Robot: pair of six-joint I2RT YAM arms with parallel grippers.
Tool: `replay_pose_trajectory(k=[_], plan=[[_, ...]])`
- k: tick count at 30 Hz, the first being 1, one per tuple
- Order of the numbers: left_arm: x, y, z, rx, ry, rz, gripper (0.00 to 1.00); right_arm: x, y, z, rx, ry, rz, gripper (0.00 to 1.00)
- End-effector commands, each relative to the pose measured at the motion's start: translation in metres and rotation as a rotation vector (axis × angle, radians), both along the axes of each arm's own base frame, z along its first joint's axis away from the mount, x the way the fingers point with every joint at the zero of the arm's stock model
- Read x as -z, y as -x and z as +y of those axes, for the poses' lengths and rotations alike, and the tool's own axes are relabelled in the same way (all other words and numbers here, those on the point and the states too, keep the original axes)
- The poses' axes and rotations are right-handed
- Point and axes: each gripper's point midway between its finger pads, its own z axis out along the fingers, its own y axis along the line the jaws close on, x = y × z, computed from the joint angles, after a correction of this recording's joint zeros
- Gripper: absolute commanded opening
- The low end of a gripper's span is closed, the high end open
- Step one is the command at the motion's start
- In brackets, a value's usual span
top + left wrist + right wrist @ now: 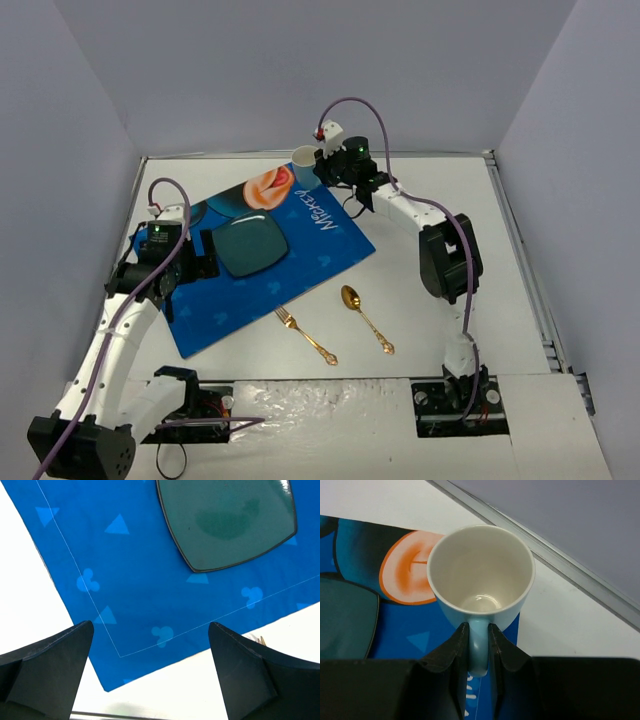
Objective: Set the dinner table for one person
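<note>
In the upper centre of the top view, the right gripper [477,642] pinched the handle of an upright pale blue mug [481,575] over the top corner of the blue Mickey placemat [300,265]. The left gripper [150,635] hung wide open at the placemat's left, beside the dark square plate [250,245]. The white dinner table [410,320] filled mid-frame, with a gold fork [305,337] and spoon [365,320] below the placemat.

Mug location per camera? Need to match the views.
Top external: the mug is top centre, at the far corner of the blue placemat, held by the right gripper.
Left wrist: not in view.
Right wrist: centre frame, seen from above, its handle pinched between the fingers.
Shared landmark: the blue placemat, visible in all three views.
</note>
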Motion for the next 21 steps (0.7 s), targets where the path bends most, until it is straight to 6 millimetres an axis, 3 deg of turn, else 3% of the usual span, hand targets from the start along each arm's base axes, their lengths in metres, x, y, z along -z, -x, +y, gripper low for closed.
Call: replay_pose_trajectory(k=[1,7,21], plan=[[-0.009,-0.01,0.003,-0.028,0.004,-0.097,0.97,-0.105,-0.019,0.028,-0.094,-0.12,-0.282,0.0],[0.005,-0.01,0.005,-0.032,-0.007,-0.106,0.97,-0.095,-0.033,0.041,-0.119,-0.128,-0.292,0.0],[0.009,-0.011,0.009,-0.041,-0.029,-0.122,0.97,-0.074,-0.058,0.058,-0.136,-0.152,-0.305,0.0]])
